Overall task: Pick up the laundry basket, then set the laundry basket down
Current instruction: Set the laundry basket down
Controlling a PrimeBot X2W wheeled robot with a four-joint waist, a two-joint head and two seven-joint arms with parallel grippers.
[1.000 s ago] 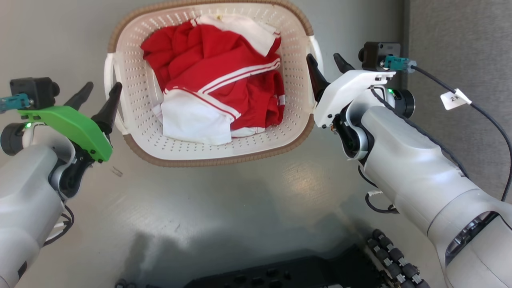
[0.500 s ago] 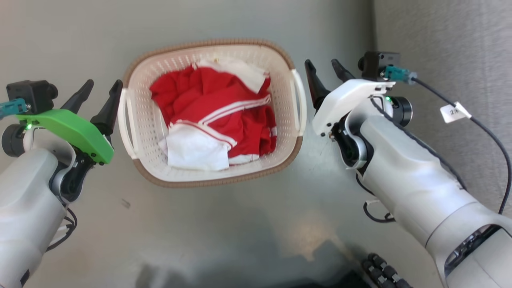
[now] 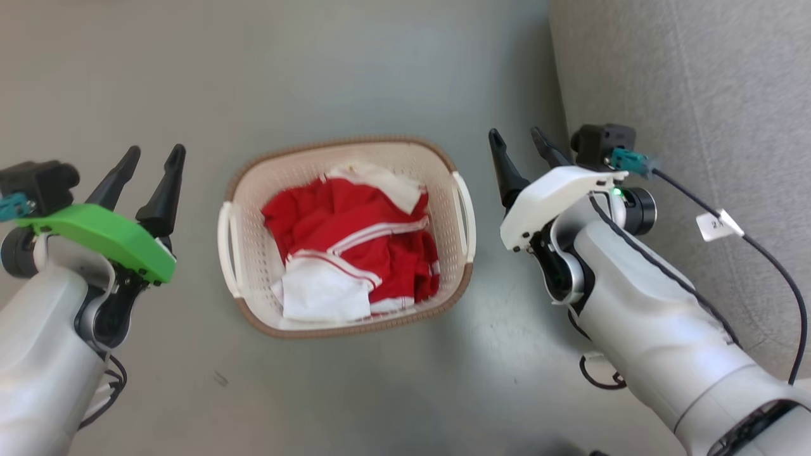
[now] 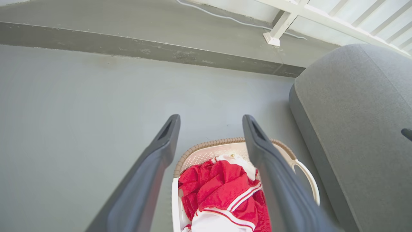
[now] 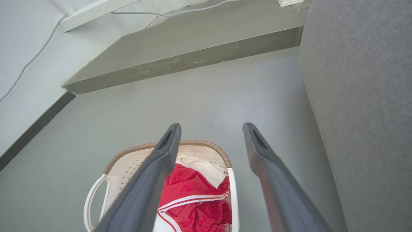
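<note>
- Flanking frame centre: left gripper (image 3: 156, 152) mid-left, right gripper (image 3: 514, 133) mid-right; both jaws spread wide, holding nothing.
- Laundry basket (image 3: 250, 253) sits on the grey floor (image 3: 380, 63) between them, apart from both, red clothes (image 3: 355, 240) inside.
- Risk: uneven handle grips would likely tilt it, spilling clothes; grey sofa (image 3: 684, 95), upper right, crowds the right arm.
</note>
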